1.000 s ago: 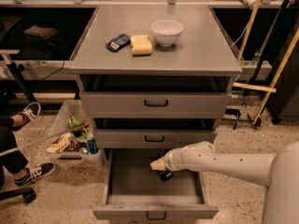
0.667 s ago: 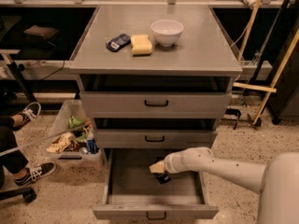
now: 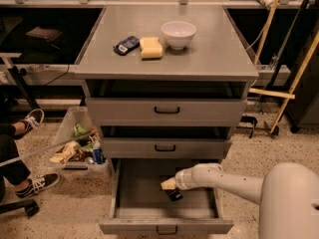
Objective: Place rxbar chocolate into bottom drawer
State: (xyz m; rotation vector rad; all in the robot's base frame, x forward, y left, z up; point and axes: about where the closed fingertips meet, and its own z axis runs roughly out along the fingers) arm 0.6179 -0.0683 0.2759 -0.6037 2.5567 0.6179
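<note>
While the bottom drawer stands pulled open, the gripper reaches in from the right, pinched shut on the dark rxbar chocolate at its upper end.
</note>
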